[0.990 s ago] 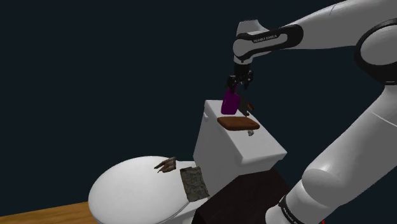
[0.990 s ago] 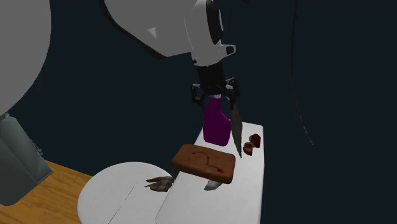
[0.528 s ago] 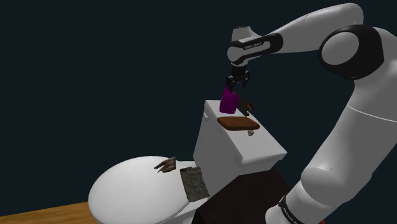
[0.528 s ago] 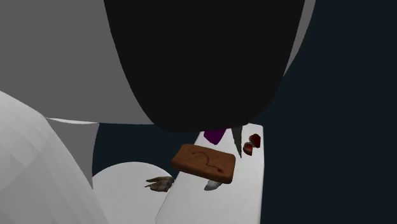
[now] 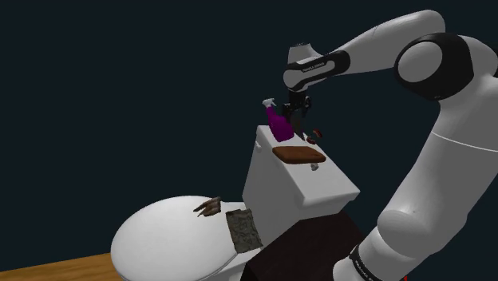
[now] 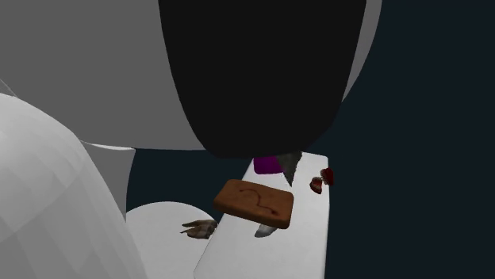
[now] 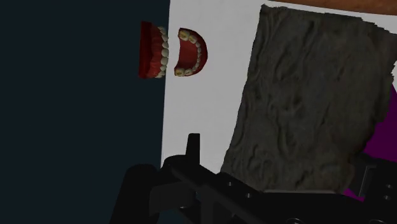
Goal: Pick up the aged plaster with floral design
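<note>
The tank lid (image 5: 319, 187) is narrow, so anything I nudge goes over its edge. My gripper's (image 5: 298, 110) jaws look open around the grey plaster slab (image 7: 312, 102), above the lid's far end. The purple spray bottle (image 5: 277, 121), just beside it, could topple. The dentures (image 7: 172, 52) overhang the lid's edge.
</note>
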`<action>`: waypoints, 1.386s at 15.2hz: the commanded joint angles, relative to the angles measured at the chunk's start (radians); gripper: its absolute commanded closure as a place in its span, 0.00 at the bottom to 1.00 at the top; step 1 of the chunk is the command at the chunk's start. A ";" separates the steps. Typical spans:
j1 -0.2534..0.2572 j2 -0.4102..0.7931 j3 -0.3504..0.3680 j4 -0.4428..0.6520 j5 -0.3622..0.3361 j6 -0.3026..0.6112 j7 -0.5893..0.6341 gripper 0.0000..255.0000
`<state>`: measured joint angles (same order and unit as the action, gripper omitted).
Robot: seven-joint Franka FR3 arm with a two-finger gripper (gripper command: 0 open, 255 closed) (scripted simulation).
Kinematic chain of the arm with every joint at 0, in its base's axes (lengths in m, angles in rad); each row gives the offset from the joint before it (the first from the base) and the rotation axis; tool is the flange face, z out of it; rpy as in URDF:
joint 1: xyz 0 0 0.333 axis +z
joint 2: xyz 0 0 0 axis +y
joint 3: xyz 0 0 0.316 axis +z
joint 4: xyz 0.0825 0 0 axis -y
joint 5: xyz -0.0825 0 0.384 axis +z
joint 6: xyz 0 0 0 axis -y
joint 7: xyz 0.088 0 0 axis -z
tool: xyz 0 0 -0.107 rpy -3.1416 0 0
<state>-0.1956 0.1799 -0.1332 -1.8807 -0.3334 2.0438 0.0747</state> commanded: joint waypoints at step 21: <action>0.003 -0.036 0.002 0.095 0.013 -0.126 -0.039 1.00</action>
<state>-0.1935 0.1478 -0.1315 -1.7934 -0.3212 1.9299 0.0379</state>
